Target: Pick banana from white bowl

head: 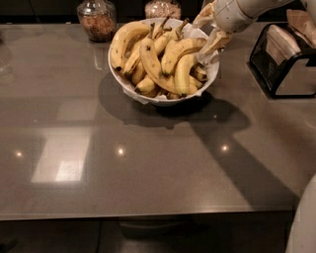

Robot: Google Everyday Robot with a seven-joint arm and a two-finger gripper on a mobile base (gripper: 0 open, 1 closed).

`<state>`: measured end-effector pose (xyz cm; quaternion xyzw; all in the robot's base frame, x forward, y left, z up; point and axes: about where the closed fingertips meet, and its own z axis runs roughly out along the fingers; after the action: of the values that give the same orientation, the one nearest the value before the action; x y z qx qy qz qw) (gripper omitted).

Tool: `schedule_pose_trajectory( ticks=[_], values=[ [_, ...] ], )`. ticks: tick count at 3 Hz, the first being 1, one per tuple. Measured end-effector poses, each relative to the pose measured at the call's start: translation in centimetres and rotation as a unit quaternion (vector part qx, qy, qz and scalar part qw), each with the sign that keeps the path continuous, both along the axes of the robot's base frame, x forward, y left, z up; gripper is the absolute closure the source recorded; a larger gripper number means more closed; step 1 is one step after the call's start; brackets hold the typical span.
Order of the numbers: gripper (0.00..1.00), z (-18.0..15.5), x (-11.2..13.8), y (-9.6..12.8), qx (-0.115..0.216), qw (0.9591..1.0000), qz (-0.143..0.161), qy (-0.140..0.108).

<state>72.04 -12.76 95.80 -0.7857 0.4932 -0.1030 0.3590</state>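
Observation:
The white bowl (148,96) stands at the back middle of the dark counter, heaped with yellow bananas. A long, gently curved banana (150,64) with a thin brownish stem lies across the middle of the heap, stem pointing to the back. My gripper (209,32) reaches in from the top right and hangs over the bowl's right rim. It is open, with one finger (202,20) above the back rim and the other (216,43) next to the rightmost bananas. It holds nothing.
Two glass jars (97,19) (163,9) stand behind the bowl. A black wire holder (284,62) with paper in it stands at the right. The counter's front edge (148,216) runs across the bottom. A white part of my body (303,222) shows at the bottom right.

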Motion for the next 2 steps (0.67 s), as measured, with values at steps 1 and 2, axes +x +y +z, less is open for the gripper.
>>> schedule_pose_trajectory(
  ticks=[1, 2],
  values=[
    [0.46, -1.11, 0.89, 0.39, -0.006, 0.9999, 0.005, 0.011],
    [0.48, -2.11, 1.53, 1.00, -0.008, 0.9997, 0.011, 0.022]
  ],
)
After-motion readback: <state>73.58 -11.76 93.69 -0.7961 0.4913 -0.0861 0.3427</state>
